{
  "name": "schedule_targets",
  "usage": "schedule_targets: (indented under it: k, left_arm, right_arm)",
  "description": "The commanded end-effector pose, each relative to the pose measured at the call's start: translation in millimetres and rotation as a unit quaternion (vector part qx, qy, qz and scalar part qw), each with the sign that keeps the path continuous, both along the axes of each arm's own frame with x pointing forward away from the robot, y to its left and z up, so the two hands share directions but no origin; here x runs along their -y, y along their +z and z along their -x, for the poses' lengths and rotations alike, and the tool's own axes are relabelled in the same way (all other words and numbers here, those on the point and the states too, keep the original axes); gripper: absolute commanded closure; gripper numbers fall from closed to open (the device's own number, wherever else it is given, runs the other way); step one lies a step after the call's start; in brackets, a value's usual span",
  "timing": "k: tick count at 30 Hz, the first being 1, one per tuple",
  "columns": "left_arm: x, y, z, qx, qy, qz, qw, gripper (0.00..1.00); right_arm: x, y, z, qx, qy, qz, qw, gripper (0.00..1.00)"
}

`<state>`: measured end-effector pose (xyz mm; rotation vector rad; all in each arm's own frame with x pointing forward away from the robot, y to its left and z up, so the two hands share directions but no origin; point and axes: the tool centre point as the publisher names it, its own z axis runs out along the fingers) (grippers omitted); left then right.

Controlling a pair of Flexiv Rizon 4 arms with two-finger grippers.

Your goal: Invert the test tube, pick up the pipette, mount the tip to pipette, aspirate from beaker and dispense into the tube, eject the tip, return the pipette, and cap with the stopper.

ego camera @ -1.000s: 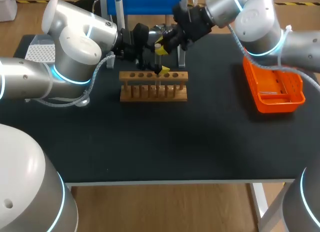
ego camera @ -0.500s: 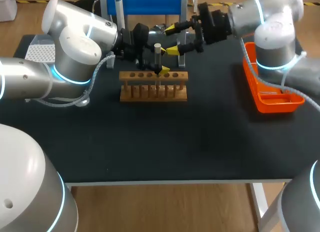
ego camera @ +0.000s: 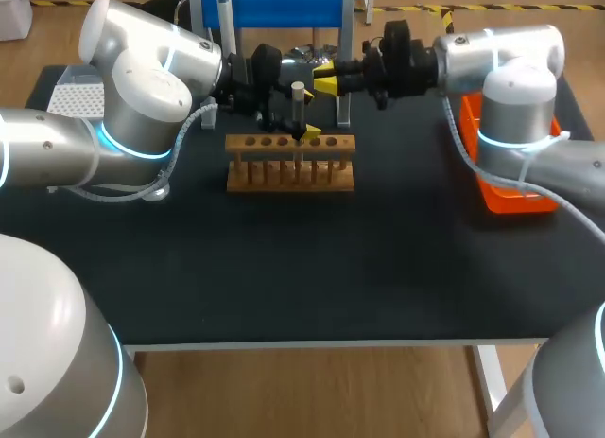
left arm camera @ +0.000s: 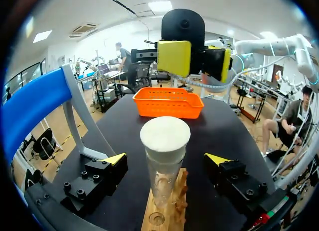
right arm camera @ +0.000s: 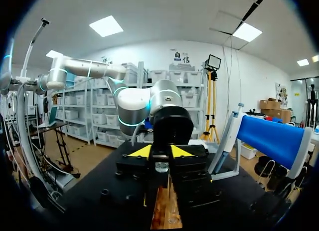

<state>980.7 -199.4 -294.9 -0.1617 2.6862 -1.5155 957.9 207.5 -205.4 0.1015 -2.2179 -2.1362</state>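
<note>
A clear test tube (ego camera: 298,109) stands upright in the wooden rack (ego camera: 290,162) with a white stopper (ego camera: 298,86) on its mouth. My left gripper (ego camera: 298,118) is open around the tube. In the left wrist view the tube (left arm camera: 164,176) and its stopper (left arm camera: 165,133) rise between the fingers (left arm camera: 99,173) of my left gripper (left arm camera: 165,163), clear of both. My right gripper (ego camera: 326,81) hovers just right of the stopper, its yellow tips together and holding nothing. In the right wrist view my right gripper (right arm camera: 161,153) faces the tube's top (right arm camera: 161,166) across a gap.
A blue stand (ego camera: 274,5) at the back holds the pipette (ego camera: 224,12). The orange tray (ego camera: 515,187) lies at the right, partly behind my right arm. A white tip box (ego camera: 76,99) sits at the far left. Open black tabletop lies in front of the rack.
My right gripper let go of the stopper on the tube, opened wide, drew back to the right and brought its fingers together. The left arm and the tube stayed put.
</note>
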Motion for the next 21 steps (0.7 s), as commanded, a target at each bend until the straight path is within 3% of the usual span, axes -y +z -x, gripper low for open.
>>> schedule_targets:
  k: [1, 21]
  left_arm:
    - [0, 0.4, -1.4, -0.002, -0.002, -0.001, 1.000, 0.00]
    - [0, 0.4, -1.4, -0.002, -0.002, -0.001, 1.000, 0.00]
  right_arm:
    - [-7, -3, -8.6, -0.004, 0.009, -0.003, 1.000, 1.00]
    - [-28, -6, -12.6, -0.022, 0.024, 0.000, 0.999, 1.00]
